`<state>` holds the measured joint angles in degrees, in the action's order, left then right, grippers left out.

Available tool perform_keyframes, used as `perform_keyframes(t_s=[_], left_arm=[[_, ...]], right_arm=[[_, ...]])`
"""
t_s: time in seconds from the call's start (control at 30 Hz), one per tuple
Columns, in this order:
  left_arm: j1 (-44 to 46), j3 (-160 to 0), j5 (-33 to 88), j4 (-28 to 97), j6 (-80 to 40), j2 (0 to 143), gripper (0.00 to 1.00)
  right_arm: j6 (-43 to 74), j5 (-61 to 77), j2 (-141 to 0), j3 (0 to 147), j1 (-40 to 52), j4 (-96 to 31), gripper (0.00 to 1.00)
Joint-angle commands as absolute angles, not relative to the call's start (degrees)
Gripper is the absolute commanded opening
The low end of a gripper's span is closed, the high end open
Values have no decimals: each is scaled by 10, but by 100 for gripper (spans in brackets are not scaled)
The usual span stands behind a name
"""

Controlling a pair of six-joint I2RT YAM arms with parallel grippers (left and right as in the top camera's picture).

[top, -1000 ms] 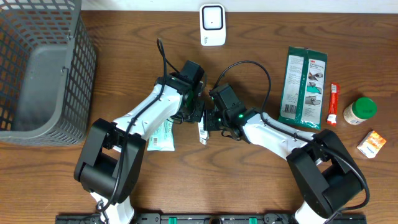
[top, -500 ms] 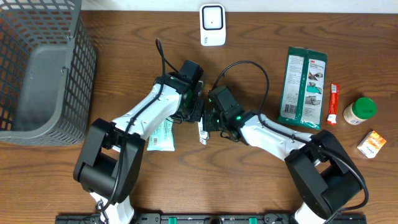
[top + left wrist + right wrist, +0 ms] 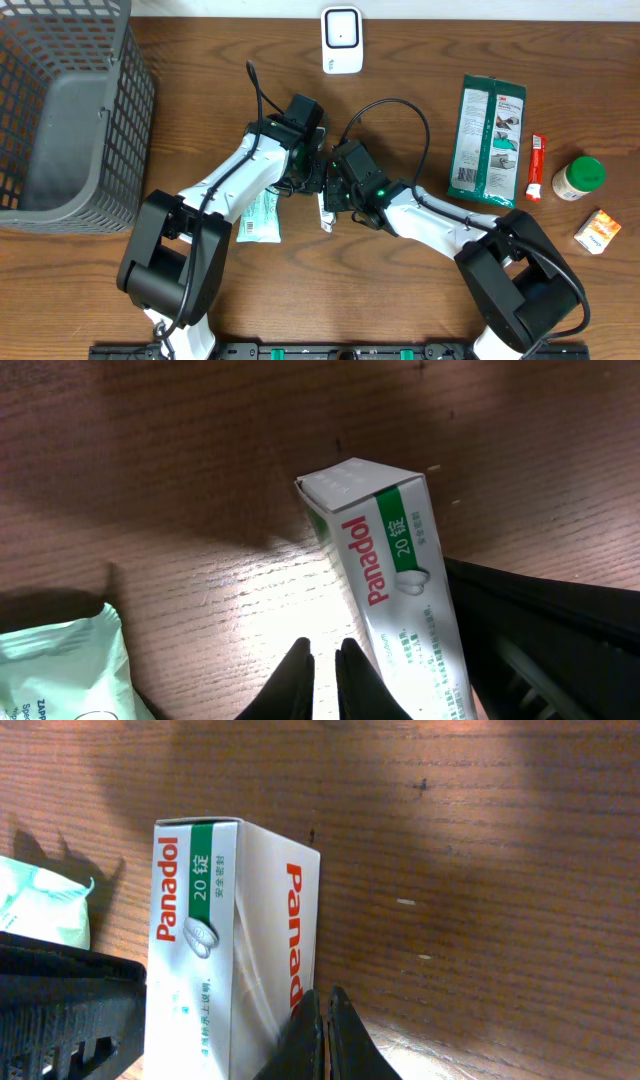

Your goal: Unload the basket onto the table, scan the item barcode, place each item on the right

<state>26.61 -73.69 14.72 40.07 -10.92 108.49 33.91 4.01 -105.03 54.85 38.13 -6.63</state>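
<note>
- While the box lies on the table, the left gripper sits beside it, jaws pressed together
- Right gripper flanks it, jaws also together

One grey basket, one white scanner, one Panadol box, one pale green pouch, one dark green pack, one red tube, one green-lidded jar, one small orange box; two robot arms.

Mock shop checkout, robot test bench: wood table, scanner, grey mesh basket, packaged goods
</note>
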Motion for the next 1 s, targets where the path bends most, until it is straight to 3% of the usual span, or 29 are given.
perform_keyframes(t_s=[0.0, 0.73, 0.97], left_arm=[[277, -733, 190, 396, -115, 1085, 12], [277, -733, 210, 381, -114, 1086, 13], [270, -736, 143, 381, -114, 1086, 33]], right_arm=[[338, 58, -1049, 555, 403, -52, 1], [325, 67, -1048, 556, 406, -36, 1], [290, 17, -1018, 569, 404, -80, 4]])
